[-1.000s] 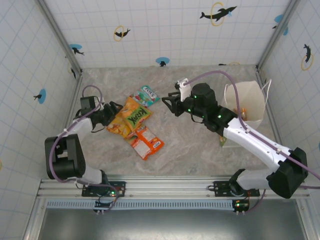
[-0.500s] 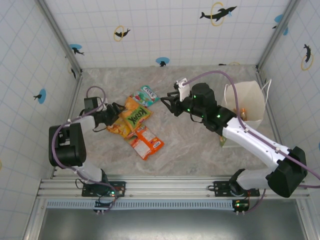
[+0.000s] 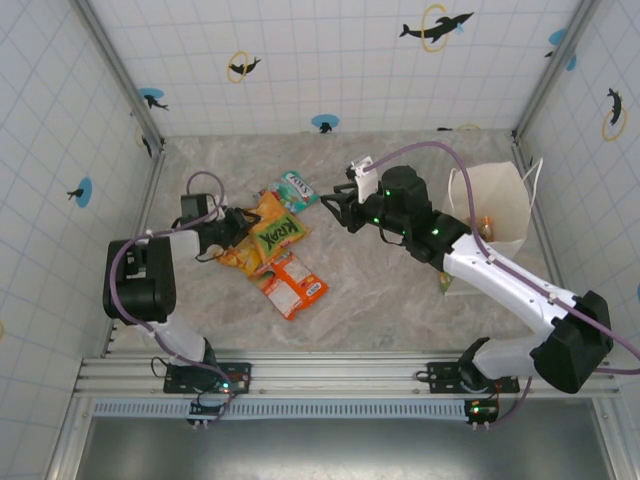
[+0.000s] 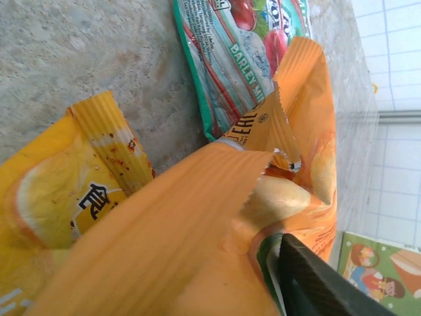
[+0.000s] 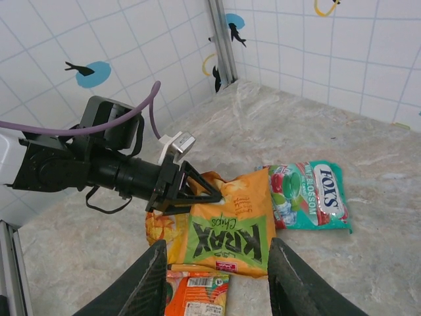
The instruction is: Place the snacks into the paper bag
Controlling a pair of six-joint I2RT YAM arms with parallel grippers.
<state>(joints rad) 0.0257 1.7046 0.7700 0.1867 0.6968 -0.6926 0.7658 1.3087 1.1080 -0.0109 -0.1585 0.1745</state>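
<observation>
Left fingers (image 4: 316, 283) are closing on the orange packet (image 3: 272, 235), long axis slanting far-right.

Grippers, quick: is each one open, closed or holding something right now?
Left gripper: part open, closing on the edge of the orange Krax packet.
Right gripper: open, holding nothing.

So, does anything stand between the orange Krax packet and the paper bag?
Yes. The right arm stretches across the straight line from the orange Krax packet, which the left fingers are closing on, to the paper bag; the right fingers hover open beside the packet.
</observation>
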